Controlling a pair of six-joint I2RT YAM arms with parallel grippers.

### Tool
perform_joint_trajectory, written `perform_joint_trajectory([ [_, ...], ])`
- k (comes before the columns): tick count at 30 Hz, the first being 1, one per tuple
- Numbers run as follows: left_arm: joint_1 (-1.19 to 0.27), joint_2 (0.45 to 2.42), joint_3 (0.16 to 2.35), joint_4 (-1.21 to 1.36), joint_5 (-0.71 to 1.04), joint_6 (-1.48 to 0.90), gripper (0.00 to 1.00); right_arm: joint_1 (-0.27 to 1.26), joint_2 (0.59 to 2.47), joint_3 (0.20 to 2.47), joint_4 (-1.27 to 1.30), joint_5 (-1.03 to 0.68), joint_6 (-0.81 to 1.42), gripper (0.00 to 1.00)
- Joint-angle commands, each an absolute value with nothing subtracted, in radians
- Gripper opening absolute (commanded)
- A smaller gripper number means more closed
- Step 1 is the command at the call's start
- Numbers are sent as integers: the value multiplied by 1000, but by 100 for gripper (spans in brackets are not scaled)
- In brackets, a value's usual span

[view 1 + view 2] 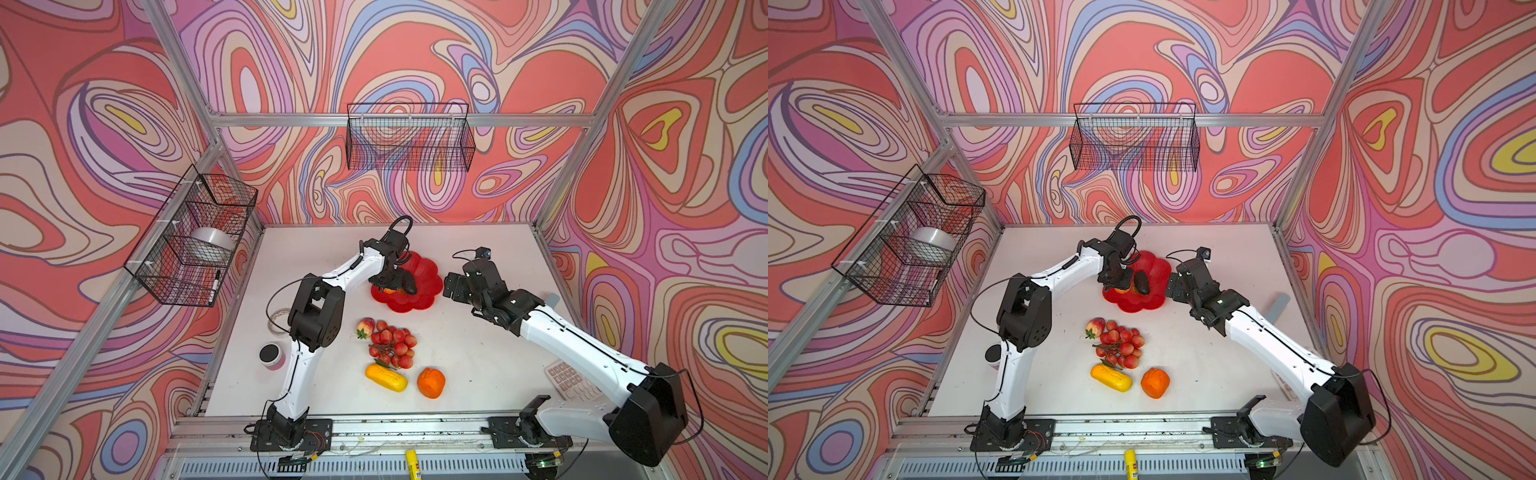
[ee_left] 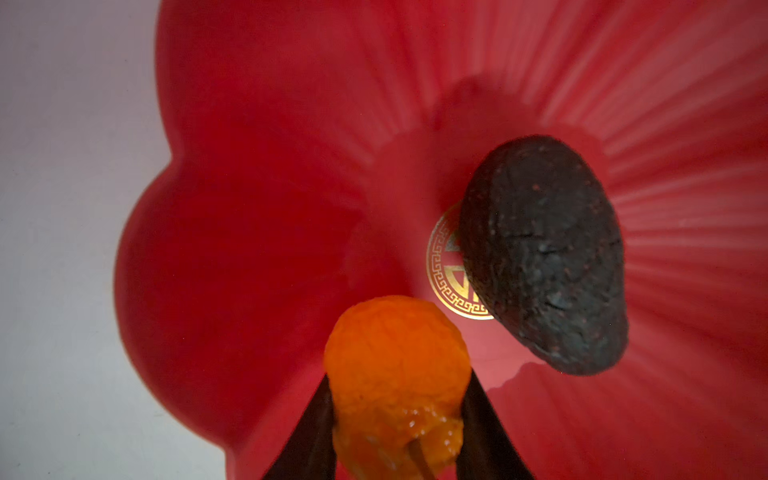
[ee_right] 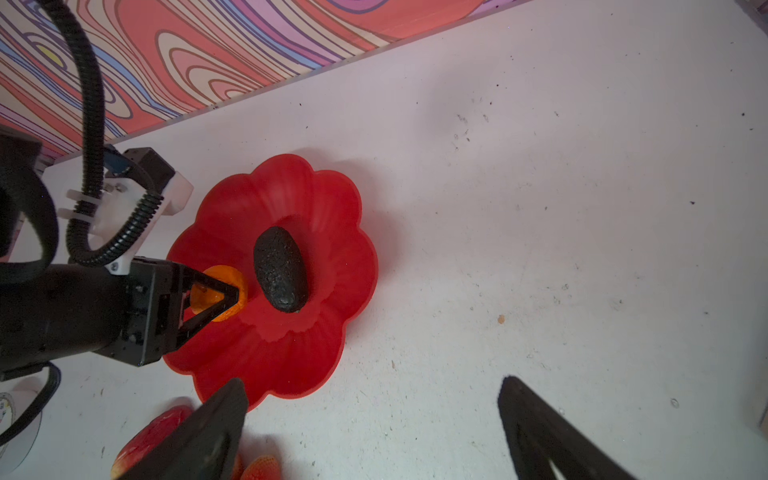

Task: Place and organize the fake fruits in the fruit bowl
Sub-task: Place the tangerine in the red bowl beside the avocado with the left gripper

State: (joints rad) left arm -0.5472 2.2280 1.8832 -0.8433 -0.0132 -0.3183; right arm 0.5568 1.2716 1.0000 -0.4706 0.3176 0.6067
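Top view: 2 fruits (image 1: 409, 282) in bowl (image 1: 428, 286)

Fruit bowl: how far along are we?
Done: the avocado lies in the fruit bowl. In hand: the left gripper holds a small orange fruit over the bowl. Left on the table: strawberry, berry bunch, yellow fruit, second orange fruit. The right gripper is open, empty.

Glossy red plastic fruit bowl (image 2: 257, 199), rough matt dark avocado (image 2: 544, 257), wrinkled orange fruit (image 2: 395, 365)
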Motion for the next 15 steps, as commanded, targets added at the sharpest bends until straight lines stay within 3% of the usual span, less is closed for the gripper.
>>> perform_joint_trajectory([
  [1, -549, 2262, 1921, -894, -29, -329, 40, 551, 1267, 993, -500, 329, 623, 98],
  [3, -551, 2265, 1924, -892, -25, -335, 52, 551, 1264, 999, -519, 333, 626, 98],
  [6, -551, 2242, 1915, -872, -5, -349, 60, 551, 1258, 1001, -546, 323, 629, 98],
  [15, -545, 2034, 1867, -749, 26, -401, 73, 606, 1264, 960, -668, 158, 645, 95],
])
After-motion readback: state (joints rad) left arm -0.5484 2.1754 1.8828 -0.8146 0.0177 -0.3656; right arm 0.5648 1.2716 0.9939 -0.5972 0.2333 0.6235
